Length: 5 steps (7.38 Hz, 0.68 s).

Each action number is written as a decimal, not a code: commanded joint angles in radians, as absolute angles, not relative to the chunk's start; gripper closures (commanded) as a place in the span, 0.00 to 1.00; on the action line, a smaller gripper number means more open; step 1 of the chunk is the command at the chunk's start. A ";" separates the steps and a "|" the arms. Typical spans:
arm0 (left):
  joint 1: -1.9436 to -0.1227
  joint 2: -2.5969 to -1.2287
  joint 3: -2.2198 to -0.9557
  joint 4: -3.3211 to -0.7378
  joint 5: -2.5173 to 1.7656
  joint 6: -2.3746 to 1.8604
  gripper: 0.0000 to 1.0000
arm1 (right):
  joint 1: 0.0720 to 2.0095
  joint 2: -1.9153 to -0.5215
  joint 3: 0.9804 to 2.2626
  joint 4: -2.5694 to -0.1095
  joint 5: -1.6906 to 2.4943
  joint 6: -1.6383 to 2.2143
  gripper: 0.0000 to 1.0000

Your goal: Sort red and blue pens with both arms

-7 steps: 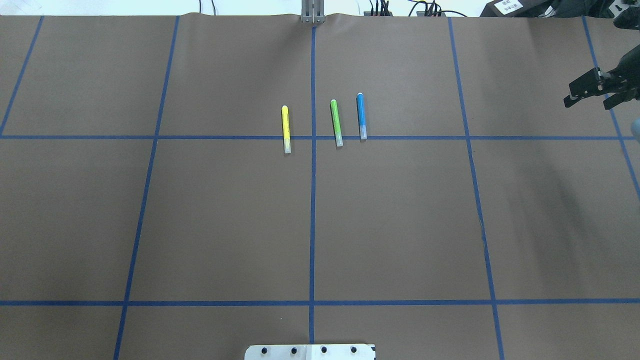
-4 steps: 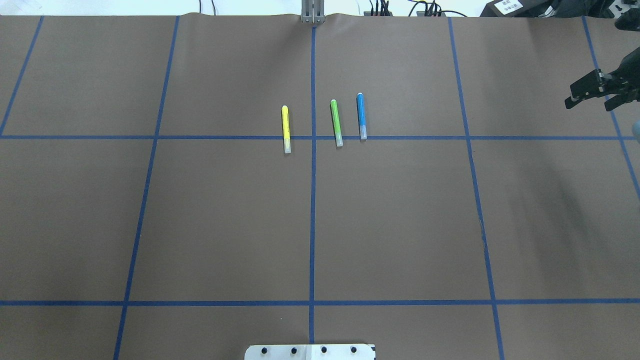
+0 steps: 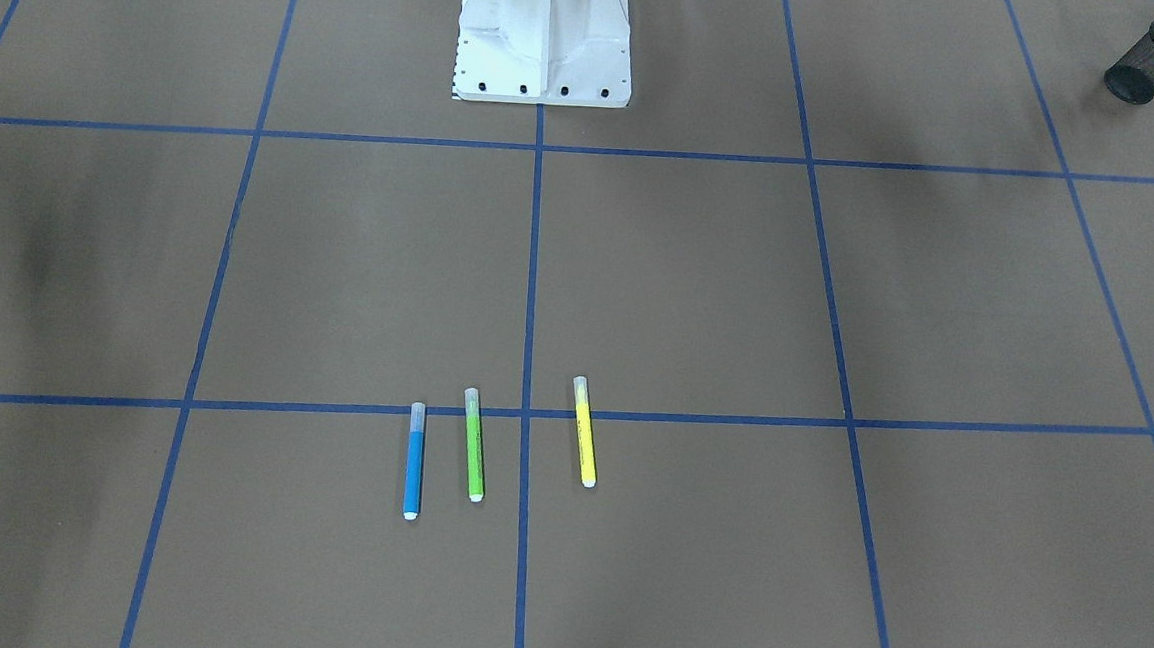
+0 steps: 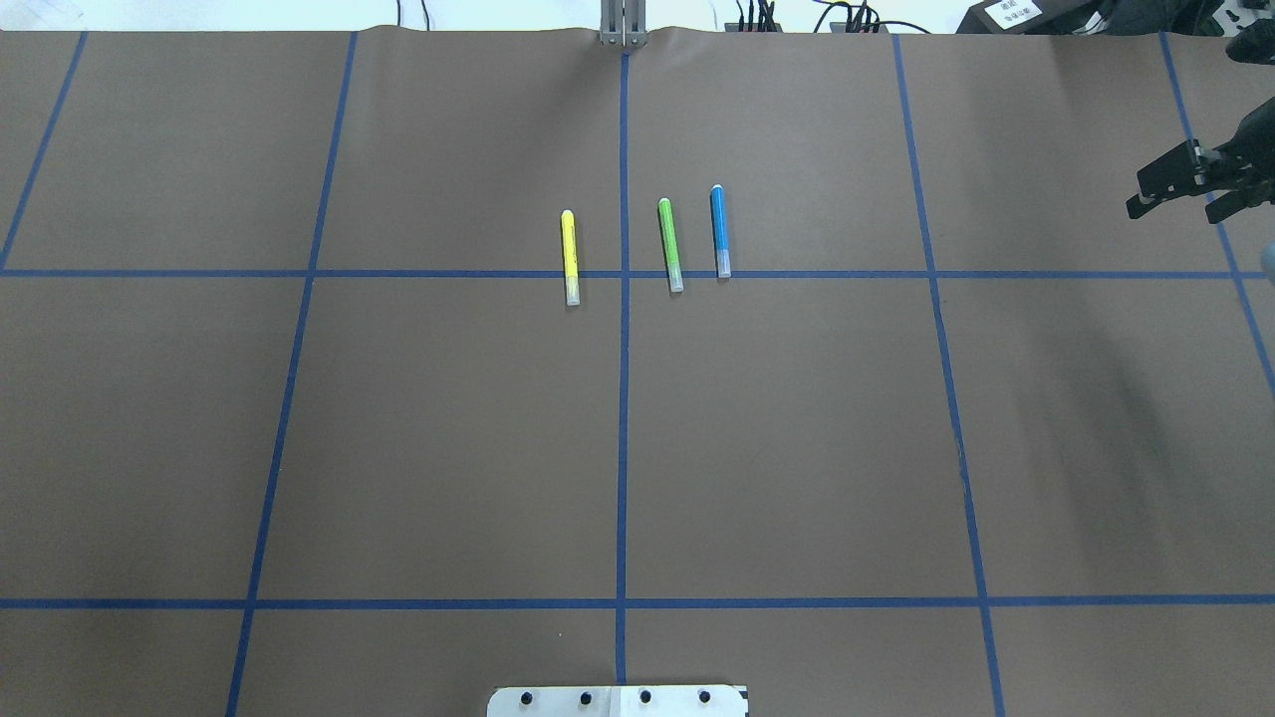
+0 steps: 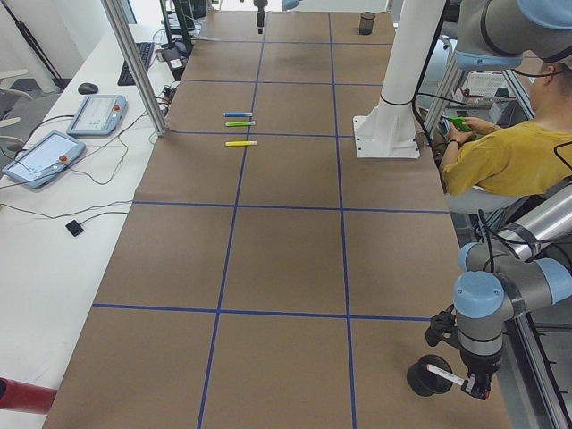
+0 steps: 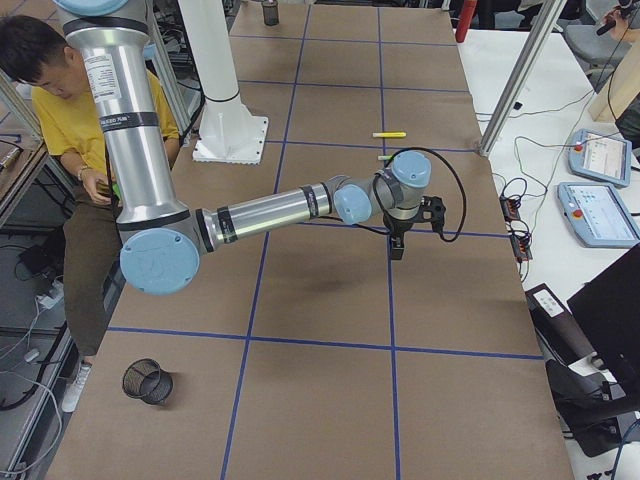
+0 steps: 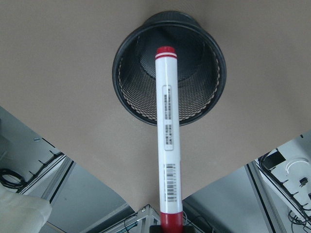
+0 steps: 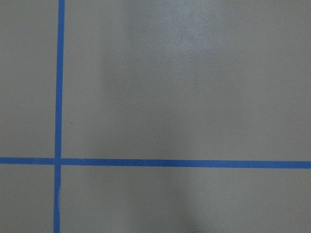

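The red pen [image 7: 167, 141], white-barrelled with red ends, hangs over a black mesh cup [image 7: 131, 92] with my left gripper [image 7: 170, 228] shut on its upper end. The exterior left view shows this pen [image 5: 444, 374] tilted above the cup [image 5: 420, 380] at the table's near corner. Mid-table lies the blue pen [image 4: 719, 231], also seen in the front-facing view as the blue pen [image 3: 414, 462]. Far from it, at the right edge, my right gripper [image 4: 1185, 194] hovers open and holds nothing.
A green marker [image 4: 670, 245] and a yellow marker [image 4: 570, 257] lie left of the blue pen. A second mesh cup [image 6: 146, 381] stands at the right-hand end. A person in yellow [image 5: 509, 156] sits behind the robot base [image 4: 618, 700]. Tablets [image 5: 96, 113] lie beyond the table's far edge.
My right gripper has hardly moved. The three markers on the table have not moved.
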<state>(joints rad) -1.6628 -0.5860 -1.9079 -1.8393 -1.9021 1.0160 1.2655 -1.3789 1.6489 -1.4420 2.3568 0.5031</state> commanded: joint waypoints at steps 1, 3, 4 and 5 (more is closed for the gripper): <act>-1.663 -0.584 -1.904 -1.839 -1.902 1.017 0.83 | 1.266 -1.379 1.647 -1.442 2.358 0.503 0.00; -1.661 -0.586 -1.902 -1.839 -1.902 1.017 0.66 | 1.266 -1.379 1.646 -1.442 2.356 0.503 0.00; -1.663 -0.584 -1.902 -1.839 -1.902 1.017 0.64 | 1.266 -1.379 1.646 -1.442 2.356 0.503 0.00; -1.661 -0.586 -1.902 -1.838 -1.907 1.019 0.60 | 1.266 -1.379 1.646 -1.442 2.356 0.503 0.00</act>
